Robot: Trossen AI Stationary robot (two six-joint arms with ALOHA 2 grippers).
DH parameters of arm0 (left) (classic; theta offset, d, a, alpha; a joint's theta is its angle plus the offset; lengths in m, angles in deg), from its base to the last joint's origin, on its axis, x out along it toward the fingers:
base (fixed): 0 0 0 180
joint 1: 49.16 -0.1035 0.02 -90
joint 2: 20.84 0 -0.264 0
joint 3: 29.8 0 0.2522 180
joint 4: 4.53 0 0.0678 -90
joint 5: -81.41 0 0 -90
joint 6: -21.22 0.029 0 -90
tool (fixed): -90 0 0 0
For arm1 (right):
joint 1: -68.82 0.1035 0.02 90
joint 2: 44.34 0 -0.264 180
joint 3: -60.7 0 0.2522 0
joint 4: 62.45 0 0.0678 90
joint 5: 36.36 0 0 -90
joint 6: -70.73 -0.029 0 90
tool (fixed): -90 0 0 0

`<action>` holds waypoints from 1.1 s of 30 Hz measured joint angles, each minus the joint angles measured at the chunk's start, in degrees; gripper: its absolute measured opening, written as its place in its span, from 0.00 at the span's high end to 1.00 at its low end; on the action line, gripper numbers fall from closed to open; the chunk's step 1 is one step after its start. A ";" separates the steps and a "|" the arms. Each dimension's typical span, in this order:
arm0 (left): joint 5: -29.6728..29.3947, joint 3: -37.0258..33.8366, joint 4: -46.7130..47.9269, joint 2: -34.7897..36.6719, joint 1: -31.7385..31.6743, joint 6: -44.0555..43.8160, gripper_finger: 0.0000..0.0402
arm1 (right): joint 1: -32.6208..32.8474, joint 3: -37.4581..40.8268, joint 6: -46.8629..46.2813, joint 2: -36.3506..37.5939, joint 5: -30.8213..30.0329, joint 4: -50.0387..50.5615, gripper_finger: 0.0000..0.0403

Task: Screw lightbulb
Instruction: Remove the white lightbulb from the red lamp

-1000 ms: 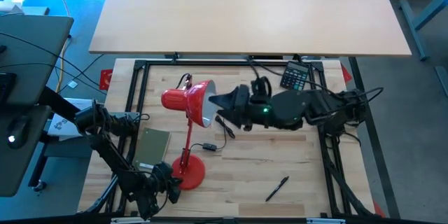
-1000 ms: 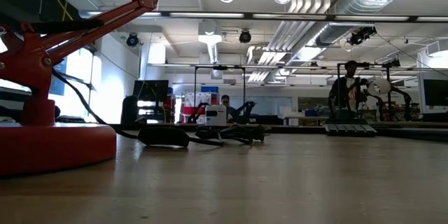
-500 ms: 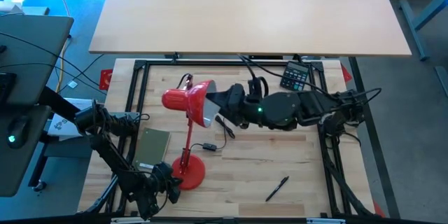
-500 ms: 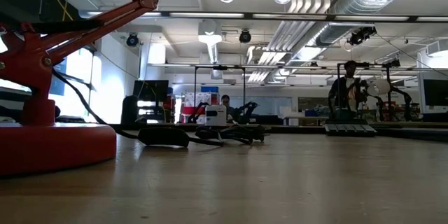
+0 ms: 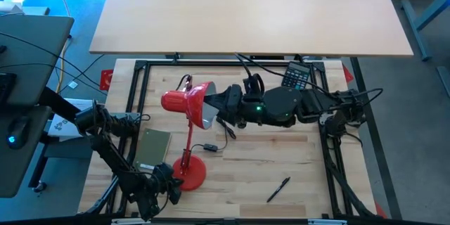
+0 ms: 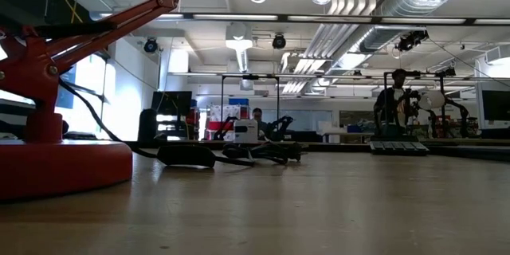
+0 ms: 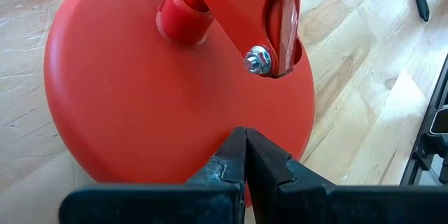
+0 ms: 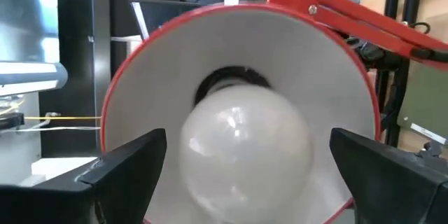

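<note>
- The small white rounded glass lightbulb sits in the mouth of the red metal cone-shaped lamp shade, in front of the dark socket; the right tool has its fingers spread wide, one on each side of the bulb and touching neither side.
- Risk: if the fingers close off-centre they could push the bulb crooked in the socket, and a hard squeeze could crack the glass.
- Risk: a turn of the bulb could swing the shade on its jointed arm (only the base is steadied).
- The left tool is pressed together, its tips resting on the round red lamp base on the wooden worktop.
- Hidden: the bulb's threaded base and how deep it sits; from above, the shade and right arm cover the bulb entirely.
</note>
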 joint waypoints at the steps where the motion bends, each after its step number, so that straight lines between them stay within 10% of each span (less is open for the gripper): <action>1: 0.01 0.00 -0.02 0.00 0.00 0.00 1.00 | 0.02 0.00 0.30 0.00 0.00 -0.41 0.02; 21: 0.04 0.00 0.01 0.00 -0.02 -0.91 1.00 | 0.01 0.00 4.25 0.04 1.57 0.15 0.32; 33: 0.09 0.02 0.11 0.00 -0.02 1.97 1.00 | -1.09 0.00 31.82 0.11 5.14 1.65 0.37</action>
